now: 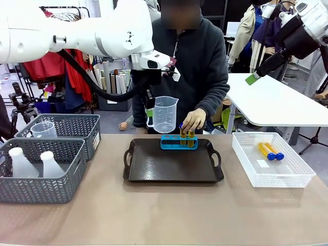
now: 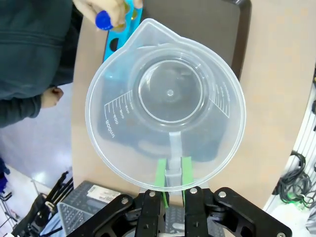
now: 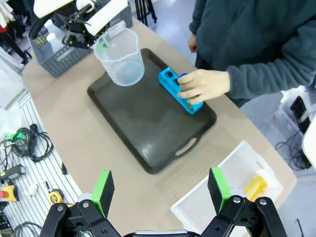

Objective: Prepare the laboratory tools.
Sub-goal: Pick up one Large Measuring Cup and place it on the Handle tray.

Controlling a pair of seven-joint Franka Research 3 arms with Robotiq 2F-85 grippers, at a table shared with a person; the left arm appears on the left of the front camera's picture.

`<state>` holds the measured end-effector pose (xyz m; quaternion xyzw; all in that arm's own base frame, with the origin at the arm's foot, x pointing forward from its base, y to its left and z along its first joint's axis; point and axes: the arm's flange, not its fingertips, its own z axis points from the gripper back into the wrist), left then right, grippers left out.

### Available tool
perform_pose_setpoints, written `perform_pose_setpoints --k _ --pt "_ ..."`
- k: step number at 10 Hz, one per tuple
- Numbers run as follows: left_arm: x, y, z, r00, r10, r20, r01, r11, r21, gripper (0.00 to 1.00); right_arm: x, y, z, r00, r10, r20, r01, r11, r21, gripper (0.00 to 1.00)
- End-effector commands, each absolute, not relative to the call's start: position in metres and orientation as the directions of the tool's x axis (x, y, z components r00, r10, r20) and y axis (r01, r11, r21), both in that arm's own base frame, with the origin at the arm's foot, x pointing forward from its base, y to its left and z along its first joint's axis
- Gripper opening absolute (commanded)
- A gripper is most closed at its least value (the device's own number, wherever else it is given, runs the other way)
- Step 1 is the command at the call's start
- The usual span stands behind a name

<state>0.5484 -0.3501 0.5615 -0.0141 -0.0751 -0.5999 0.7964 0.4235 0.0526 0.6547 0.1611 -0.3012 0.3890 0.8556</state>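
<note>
Left gripper pinches beaker handle (graduations legible from wrist view).

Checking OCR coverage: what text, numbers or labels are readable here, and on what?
"1000" (likely; seen mirrored through the wall): top scale mark on the measuring beaker, held by the left end effector.
Other scale numerals: too small to read.
The white label in the white basket: too small to read.
Nothing else legible.

Clear beaker aloft; tubes in rack
</note>
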Motion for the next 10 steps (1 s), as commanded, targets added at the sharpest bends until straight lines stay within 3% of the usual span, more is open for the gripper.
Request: perform_pose_setpoints --k 1,5,10 --pt "0.547 -0.354 0.557 0.262 -0.956 0.132 0.960 0.272 0.063 0.00 0.424 0.052 0.656 0.504 0.569 0.650 -0.772 0.634 0.043 1.00" --pt "0.547 -0.356 0.556 0.261 -0.956 0.131 0.961 0.270 0.060 0.00 0.424 0.052 0.656 0.504 0.569 0.650 -0.772 0.634 0.043 1.00" --pt "0.549 -0.421 0.516 0.094 -0.992 0.086 0.995 0.095 0.013 0.00 0.424 0.052 0.656 0.504 0.569 0.650 -0.772 0.634 0.043 1.00"
